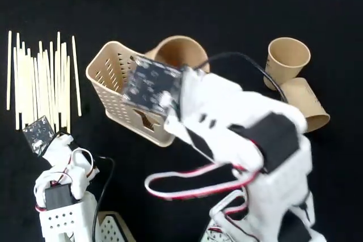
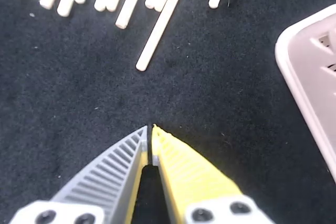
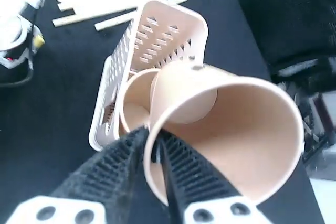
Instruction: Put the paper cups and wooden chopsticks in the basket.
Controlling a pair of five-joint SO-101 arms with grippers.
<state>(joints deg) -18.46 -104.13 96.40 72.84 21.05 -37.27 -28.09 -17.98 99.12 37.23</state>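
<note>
My right gripper [image 3: 155, 142] is shut on the rim of a tan paper cup [image 3: 226, 129], held tilted above the beige slotted basket [image 3: 163, 35]. A second paper cup [image 3: 134, 103] lies inside the basket. In the high view the held cup [image 1: 178, 52] is at the far rim of the basket [image 1: 110, 75]. Two more cups are at the right, one upright [image 1: 286, 58] and one on its side [image 1: 306, 103]. Wooden chopsticks [image 1: 42, 80] lie in a row at the left. My left gripper [image 2: 151, 129] is shut and empty, just short of the chopsticks' near ends [image 2: 157, 24].
The black cloth covers the whole table [image 1: 238, 21]. The left arm [image 1: 57, 157] stands at the front left, the right arm [image 1: 255, 140] at the front centre, with its red and white cable looping in front. The basket's corner [image 2: 310, 77] lies close to my left gripper.
</note>
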